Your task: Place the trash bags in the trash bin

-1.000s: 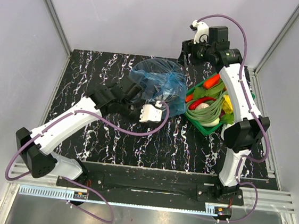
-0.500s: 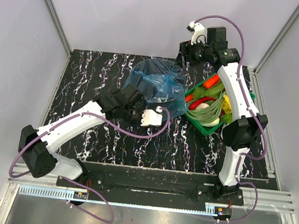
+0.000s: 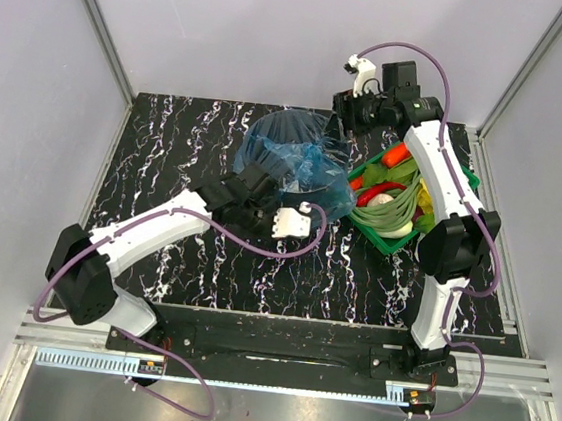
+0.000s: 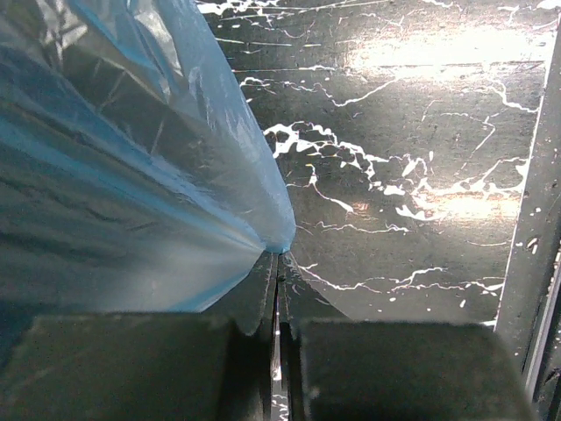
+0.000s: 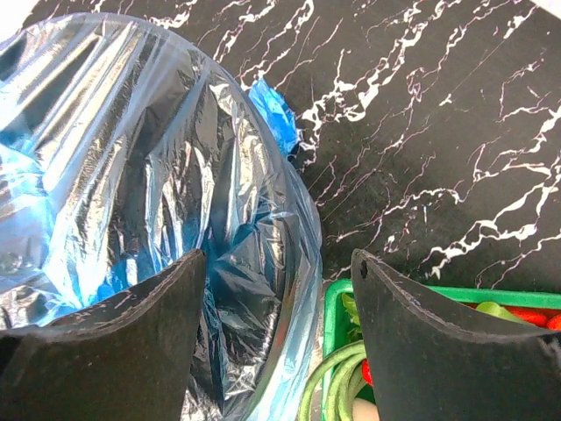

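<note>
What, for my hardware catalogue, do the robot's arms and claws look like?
The left arm and right arm have white shells, black joints and looping purple cables. The left claw and right claw are matte black, each behind a white wrist piece.

This is a robotics lab cell rather than a home: plain pale panels (image 3: 230, 24) in aluminium framing (image 3: 99, 26) wall in a black, white-veined surface (image 3: 168, 138) on three sides. Two white-and-black arms (image 3: 444, 187) are bolted to a metal rail (image 3: 277, 346) at its near edge, trailing purple cables (image 3: 247, 247). Right of the left pincer (image 3: 261, 180) and nearer than the right pincer (image 5: 279, 263) sits a green tray (image 3: 390, 246) of vegetables.
</note>
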